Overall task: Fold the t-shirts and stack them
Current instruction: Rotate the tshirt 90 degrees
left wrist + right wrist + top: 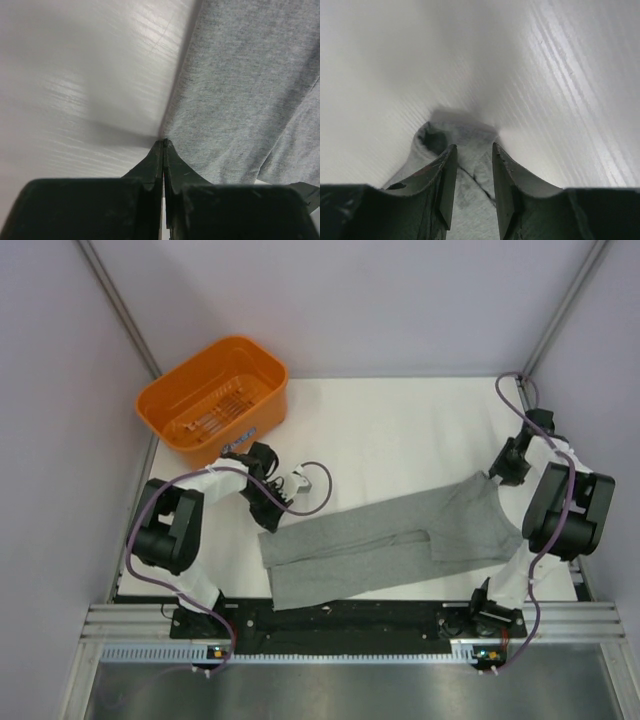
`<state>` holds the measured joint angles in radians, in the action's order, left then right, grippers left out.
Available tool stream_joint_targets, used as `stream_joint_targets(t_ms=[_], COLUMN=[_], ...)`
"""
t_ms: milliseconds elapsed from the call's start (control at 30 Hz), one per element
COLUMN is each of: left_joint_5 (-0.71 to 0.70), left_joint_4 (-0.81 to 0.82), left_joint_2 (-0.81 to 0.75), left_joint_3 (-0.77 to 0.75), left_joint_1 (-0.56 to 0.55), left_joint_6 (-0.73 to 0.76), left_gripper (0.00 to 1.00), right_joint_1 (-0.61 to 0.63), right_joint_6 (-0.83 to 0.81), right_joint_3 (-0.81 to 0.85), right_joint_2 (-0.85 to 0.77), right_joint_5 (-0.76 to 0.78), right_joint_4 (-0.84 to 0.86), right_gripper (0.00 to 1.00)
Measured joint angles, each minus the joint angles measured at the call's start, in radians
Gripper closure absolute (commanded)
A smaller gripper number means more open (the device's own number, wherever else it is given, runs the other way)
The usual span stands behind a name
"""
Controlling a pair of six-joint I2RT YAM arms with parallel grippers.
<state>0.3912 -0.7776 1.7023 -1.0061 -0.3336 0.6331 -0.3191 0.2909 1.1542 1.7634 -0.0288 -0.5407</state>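
T-shirt (pixel 390 540) lies stretched on table (pixel 400 430), long axis slanting near-left to far-right. Left gripper (pixel 268 512) pinches the hem corner, jaws pressed tight. Right gripper (pixel 496 476) is still part open at bunched cloth at the far end. Each arm is nearest its own end.

The t-shirt (pixel 380 540) is plain heather grey, with tiny lighter and darker flecks in the knit and no print at all. The table (pixel 400 430) is white with faint streaks, the basket (pixel 268 405) is bright orange, and the arms (pixel 165 530) are black with white wrapped bits and purple cables (pixel 505 400).
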Motion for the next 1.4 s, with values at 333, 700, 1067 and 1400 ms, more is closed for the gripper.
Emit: stream_joint_targets(t_ms=[333, 700, 1067, 1400], left_joint_5=[-0.026, -0.046, 0.029, 0.076], left_joint_4=[-0.007, -0.008, -0.083, -0.132], left_joint_2=[-0.023, -0.036, -0.055, -0.109], left_joint_3=[0.021, 0.032, 0.053, 0.056], left_joint_1=[0.005, 0.005, -0.054, -0.199], left_joint_6=[-0.011, -0.013, 0.103, 0.163], left_gripper=[1.0, 1.0, 0.64, 0.58], right_joint_1=[0.069, 0.042, 0.099, 0.32], right_joint_6=[-0.002, 0.123, 0.178, 0.291], right_joint_3=[-0.015, -0.151, 0.31, 1.163], right_joint_2=[-0.175, -0.071, 0.267, 0.798], right_joint_5=[0.092, -0.037, -0.092, -0.157], right_joint_4=[-0.025, -0.016, -0.182, -0.213], right_gripper=[0.96, 1.0, 1.0, 0.99])
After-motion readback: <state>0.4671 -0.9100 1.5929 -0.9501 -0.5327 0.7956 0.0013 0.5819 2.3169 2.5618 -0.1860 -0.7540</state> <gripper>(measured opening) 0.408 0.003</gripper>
